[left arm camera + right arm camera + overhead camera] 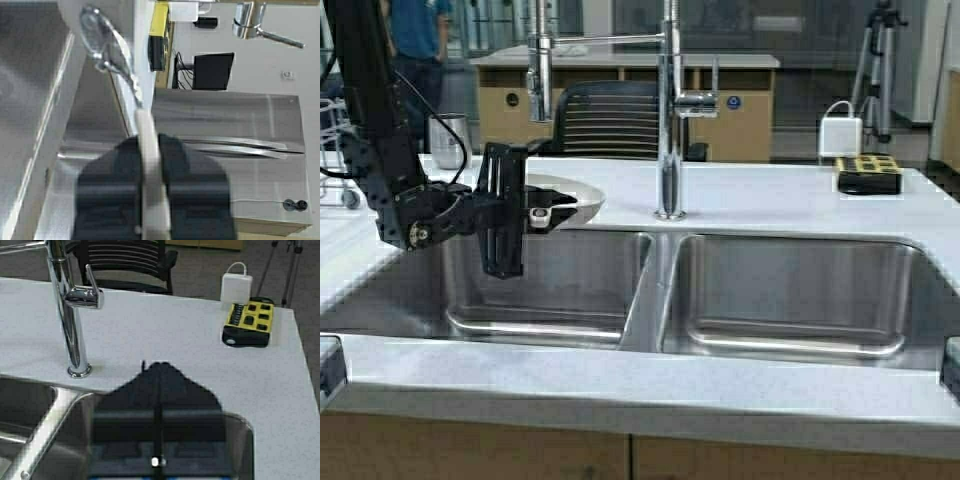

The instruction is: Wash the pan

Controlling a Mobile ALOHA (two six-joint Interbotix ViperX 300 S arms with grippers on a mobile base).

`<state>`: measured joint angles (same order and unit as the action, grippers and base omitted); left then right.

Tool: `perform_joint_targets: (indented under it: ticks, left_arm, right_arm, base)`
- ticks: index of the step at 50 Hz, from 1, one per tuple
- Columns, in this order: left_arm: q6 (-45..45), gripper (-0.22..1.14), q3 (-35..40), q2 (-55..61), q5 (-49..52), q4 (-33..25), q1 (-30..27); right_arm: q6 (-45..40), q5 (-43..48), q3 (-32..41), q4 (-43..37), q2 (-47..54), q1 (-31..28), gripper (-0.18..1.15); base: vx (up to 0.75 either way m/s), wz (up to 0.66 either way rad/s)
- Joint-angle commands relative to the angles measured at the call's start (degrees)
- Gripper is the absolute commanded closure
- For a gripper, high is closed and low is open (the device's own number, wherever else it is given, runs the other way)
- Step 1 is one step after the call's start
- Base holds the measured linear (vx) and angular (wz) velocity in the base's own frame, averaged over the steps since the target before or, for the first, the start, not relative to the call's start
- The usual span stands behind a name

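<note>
Two steel basins lie side by side in the pale tabletop (800, 200), and the left claw (505, 222) hangs over the left basin (545, 280) near its outer wall, turned on its side. Its jaws are clamped on the pan (560, 197), a small cream-white pan whose bowl lies just past the fingertips, at the basin's back edge, rim partly over the tabletop. In the left wrist view the white stub handle (149, 165) runs as a thin strip between the two dark fingers (107, 190), pressed from both sides. Below the claw the left basin is open down to its floor, with free room toward the divider (645, 290) on its inner side.

Beyond the divider the right basin (790, 295) stands open from wall to wall. The chrome faucet (669, 110) rises from the tabletop behind the divider, well to the inner side of the left claw, and its pull-down spray head (538, 80) hangs above that claw and the pan.

The right claw (159, 390) shows only in its own wrist view, where its dark jaws lie together with no gap, poised over the right basin's back edge. Ahead of it the tabletop runs bare to the faucet base (79, 371) on one side and to a yellow power strip (248, 324) and a white adapter (236, 287) near the far edge.

A metal cup (448, 140) stands on the tabletop behind the left arm.
</note>
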<state>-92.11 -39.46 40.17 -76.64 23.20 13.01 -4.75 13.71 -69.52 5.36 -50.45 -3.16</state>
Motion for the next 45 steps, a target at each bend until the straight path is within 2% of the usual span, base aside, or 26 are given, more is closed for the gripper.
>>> perform_joint_targets:
  ticks: [1, 9, 13, 17, 22, 24, 26, 31, 45]
  left_arm:
    - [0.00, 0.89, -0.26, -2.20, -0.44, 3.25, 0.18]
    - [-0.09, 0.89, -3.43, -3.60, -1.05, 5.63, 0.18]
    - [-0.18, 0.89, -4.04, -3.78, -2.02, 7.29, 0.18]
    - [-0.18, 0.89, -4.92, -4.04, -2.72, 8.17, 0.18]
    - [-0.09, 0.89, -6.06, -4.57, -2.99, 8.17, 0.26]
    - [-0.09, 0.89, -6.24, -4.57, -2.90, 8.17, 0.18]
    - [-0.09, 0.89, -6.24, -4.57, -2.99, 8.26, 0.26]
    - [-0.09, 0.89, -6.68, -4.57, -2.90, 8.35, 0.18]
    - [0.18, 0.89, -7.12, -3.87, -2.99, 8.35, 0.18]
  right_arm:
    - [-0.09, 0.26, 0.70, -0.09, 0.09, -0.18, 0.90]
    - [-0.62, 0.88, 1.32, -0.18, 2.37, -0.18, 0.88]
    - [-2.29, 0.97, 2.29, -0.18, 4.75, -0.35, 0.77]
    - [-3.43, 0.97, 3.43, 0.18, 7.65, -1.67, 0.48]
    - [-3.52, 0.97, 5.80, 1.32, 11.87, -3.96, 0.00]
    - [-3.52, 0.88, 7.12, 1.49, 13.62, -4.39, -0.13]
    - [-3.52, 0.97, 8.35, 1.76, 15.21, -4.83, -0.14]
    - [-3.52, 1.23, 11.34, 1.85, 18.98, -5.45, -0.04]
    - [-3.87, 5.27, 20.04, 7.56, 32.52, -5.45, -0.05]
  base:
    - [0.09, 0.15]
    - [0.09, 0.12]
    - [0.08, 0.10]
    - [0.07, 0.09]
    - [0.06, 0.06]
    - [0.05, 0.04]
    - [0.05, 0.03]
    - [0.05, 0.02]
    - [0.03, 0.01]
